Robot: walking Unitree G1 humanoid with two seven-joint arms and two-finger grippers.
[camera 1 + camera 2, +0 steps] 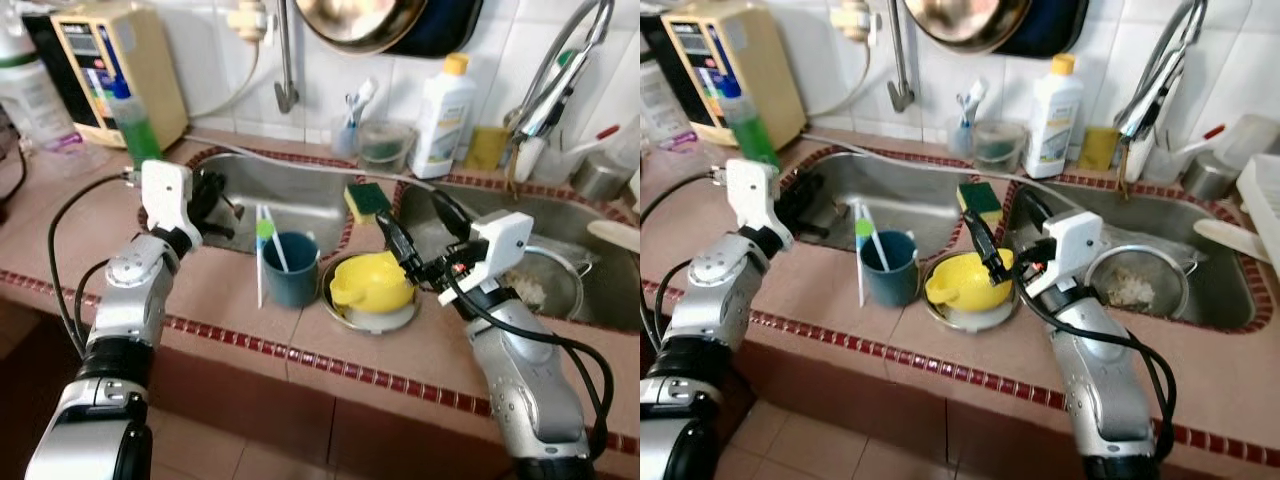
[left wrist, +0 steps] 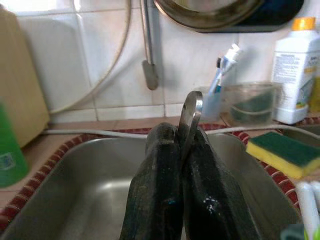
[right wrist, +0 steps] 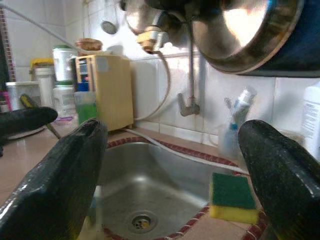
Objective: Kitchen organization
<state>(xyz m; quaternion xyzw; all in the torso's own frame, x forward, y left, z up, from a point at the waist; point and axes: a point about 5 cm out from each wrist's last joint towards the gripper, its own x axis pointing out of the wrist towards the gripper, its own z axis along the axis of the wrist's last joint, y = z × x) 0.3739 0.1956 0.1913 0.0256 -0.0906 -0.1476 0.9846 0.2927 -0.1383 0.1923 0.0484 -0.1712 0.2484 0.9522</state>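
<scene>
A tiled counter (image 1: 230,290) runs across the scene, with two steel sinks sunk into it: a left sink (image 1: 290,195) and a right sink (image 1: 560,225) that holds a metal strainer (image 1: 545,285). On the far left of the counter stands a beige appliance (image 1: 120,65), with a green bottle (image 1: 135,125) just in front of it. A white bottle with a yellow cap (image 1: 443,115) stands against the far wall between the sinks.

On the near counter strip between the sinks, a yellow bowl (image 1: 372,283) sits in a metal dish (image 1: 368,315). Just left of it is a dark blue cup (image 1: 290,268) with a green-and-white toothbrush (image 1: 268,240) leaning in it. A yellow-green sponge (image 1: 367,200) lies on the sink divider beyond them.

The right gripper (image 1: 420,240) hovers at the right edge of the yellow bowl, its fingers spread wide and holding nothing. The left gripper (image 2: 182,150) is over the left sink's near-left corner, fingers pressed together on a thin metal utensil handle (image 2: 190,117).
</scene>
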